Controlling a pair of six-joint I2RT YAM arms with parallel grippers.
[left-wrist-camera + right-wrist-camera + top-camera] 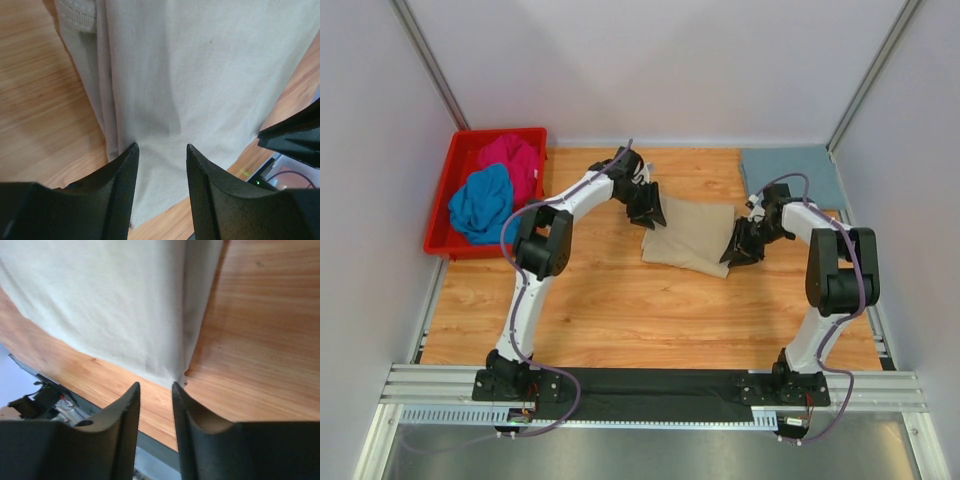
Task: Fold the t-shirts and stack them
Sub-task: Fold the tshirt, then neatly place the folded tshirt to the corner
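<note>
A folded beige t-shirt (688,236) lies flat in the middle of the wooden table (620,310). My left gripper (648,212) hangs over its far left edge. In the left wrist view that gripper (161,146) is open, with the beige cloth (200,75) under the gap and nothing held. My right gripper (732,255) sits at the shirt's right edge. Seen from the right wrist, it (156,384) is open only narrowly and holds nothing, and a corner of the beige shirt (100,300) lies just past the tips. A folded grey-blue t-shirt (790,172) lies at the back right.
A red bin (448,205) at the back left holds a crumpled magenta t-shirt (512,155) and a bright blue one (480,205). White walls close in the table on three sides. The arm bases stand on a black rail (650,385) at the near edge.
</note>
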